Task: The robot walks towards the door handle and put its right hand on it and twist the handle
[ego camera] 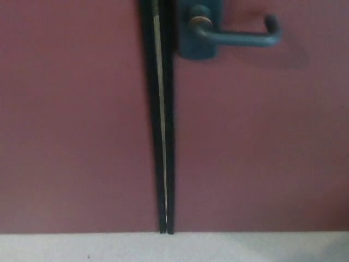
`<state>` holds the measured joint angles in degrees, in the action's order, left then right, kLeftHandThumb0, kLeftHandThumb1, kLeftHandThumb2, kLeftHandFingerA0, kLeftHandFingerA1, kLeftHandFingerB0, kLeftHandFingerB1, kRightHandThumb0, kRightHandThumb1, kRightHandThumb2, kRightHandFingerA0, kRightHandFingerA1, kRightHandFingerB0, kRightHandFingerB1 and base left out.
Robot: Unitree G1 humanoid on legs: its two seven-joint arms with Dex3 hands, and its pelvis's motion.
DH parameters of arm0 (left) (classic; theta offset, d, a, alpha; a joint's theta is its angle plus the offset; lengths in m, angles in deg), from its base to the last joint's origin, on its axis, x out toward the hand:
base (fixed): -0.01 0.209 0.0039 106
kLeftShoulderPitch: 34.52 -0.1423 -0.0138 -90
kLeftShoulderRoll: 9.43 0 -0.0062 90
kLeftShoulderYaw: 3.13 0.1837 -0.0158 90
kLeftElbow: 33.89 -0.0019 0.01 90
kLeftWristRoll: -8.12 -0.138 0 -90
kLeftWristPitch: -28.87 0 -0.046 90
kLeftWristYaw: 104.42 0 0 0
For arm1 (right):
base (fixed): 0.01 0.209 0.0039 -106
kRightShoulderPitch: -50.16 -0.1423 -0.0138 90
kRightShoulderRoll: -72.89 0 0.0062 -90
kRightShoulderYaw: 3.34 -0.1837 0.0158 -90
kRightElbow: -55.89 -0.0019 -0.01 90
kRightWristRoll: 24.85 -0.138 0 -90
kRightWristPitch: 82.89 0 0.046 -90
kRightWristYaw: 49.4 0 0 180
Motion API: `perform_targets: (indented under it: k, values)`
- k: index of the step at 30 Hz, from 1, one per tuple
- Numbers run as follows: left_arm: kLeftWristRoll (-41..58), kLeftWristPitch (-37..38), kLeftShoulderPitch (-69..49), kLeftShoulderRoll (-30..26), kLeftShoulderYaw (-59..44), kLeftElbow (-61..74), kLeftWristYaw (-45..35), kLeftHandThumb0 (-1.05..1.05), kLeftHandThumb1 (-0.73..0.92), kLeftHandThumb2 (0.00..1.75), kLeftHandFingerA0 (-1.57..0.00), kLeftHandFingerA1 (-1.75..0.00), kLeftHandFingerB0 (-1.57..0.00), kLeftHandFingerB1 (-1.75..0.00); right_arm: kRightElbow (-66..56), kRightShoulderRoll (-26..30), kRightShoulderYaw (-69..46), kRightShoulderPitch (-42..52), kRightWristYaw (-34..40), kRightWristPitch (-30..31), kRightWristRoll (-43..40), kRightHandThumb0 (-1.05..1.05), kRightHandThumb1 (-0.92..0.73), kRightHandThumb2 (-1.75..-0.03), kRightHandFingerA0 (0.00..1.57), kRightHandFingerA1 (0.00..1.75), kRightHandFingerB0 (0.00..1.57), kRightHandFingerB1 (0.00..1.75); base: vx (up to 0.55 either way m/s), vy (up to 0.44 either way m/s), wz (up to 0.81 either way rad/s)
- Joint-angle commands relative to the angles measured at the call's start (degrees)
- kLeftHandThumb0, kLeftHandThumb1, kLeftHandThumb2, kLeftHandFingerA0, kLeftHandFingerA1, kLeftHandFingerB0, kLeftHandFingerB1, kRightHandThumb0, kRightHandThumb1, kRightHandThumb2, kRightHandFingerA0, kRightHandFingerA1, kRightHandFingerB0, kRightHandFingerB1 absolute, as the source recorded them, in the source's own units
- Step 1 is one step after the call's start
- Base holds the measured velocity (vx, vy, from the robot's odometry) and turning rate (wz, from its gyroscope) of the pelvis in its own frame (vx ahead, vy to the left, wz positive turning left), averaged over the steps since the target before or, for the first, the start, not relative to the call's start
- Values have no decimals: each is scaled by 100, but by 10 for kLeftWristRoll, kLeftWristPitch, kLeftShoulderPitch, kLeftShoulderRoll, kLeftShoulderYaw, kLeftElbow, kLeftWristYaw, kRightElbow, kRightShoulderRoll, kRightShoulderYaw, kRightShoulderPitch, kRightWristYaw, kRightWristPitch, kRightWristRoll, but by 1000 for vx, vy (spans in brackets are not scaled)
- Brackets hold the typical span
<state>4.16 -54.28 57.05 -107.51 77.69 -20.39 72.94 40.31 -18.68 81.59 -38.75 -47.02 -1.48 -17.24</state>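
A dark maroon, flat door panel (256,142) fills most of the view, meeting a matching maroon panel (71,120) on the left along a narrow black vertical gap (163,136) that runs down to a pale grey speckled floor (174,248) at the bottom edge. At the top, just right of the gap, sits the dark blue-grey metal lever door handle (237,35) on its rounded backplate (197,33), the lever pointing right and hooking back toward the door at its tip.

Judging by the handle being in view and near, the approach looks well along. Neither robot hand shows, so I cannot tell whether either is released or clenched; reaching, resting the right one on the lever and twisting are all left.

The handle lies close to the top edge; below and right of the lever the door face is bare, giving open room to bring a hand up.
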Motion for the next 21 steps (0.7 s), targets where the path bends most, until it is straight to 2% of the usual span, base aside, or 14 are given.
perform_targets:
  k: [1, 10, 16, 21]
  values:
    - [-2, 2, -8, 1, 0, -2, -5, -28, 59, 58, -67, -49, -45, -39, 2, 2, 9, 7, 9, -14, 6, -3, -65, -58, 65, 50, 45, 40, 225, 166, 0]
    - [-6, 3, 3, 0, 4, -2, -1, -29, 59, 58, -63, -47, -45, -39, 4, 3, 9, -9, 8, 1, 2, -4, -66, -58, 65, 49, 45, 40, 149, -4, 6]
    - [-4, 1, 8, -1, 4, -2, 0, -29, 59, 58, -63, -47, -45, -38, 6, 7, 13, -20, 2, 4, 5, -5, -66, -58, 64, 48, 45, 40, 135, -325, -6]
    - [-2, 1, 9, -1, 2, -2, -1, -29, 59, 58, -62, -47, -45, -38, 4, 5, 7, -21, 1, 4, -1, -5, -66, -58, 63, 48, 45, 40, 55, -28, -2]
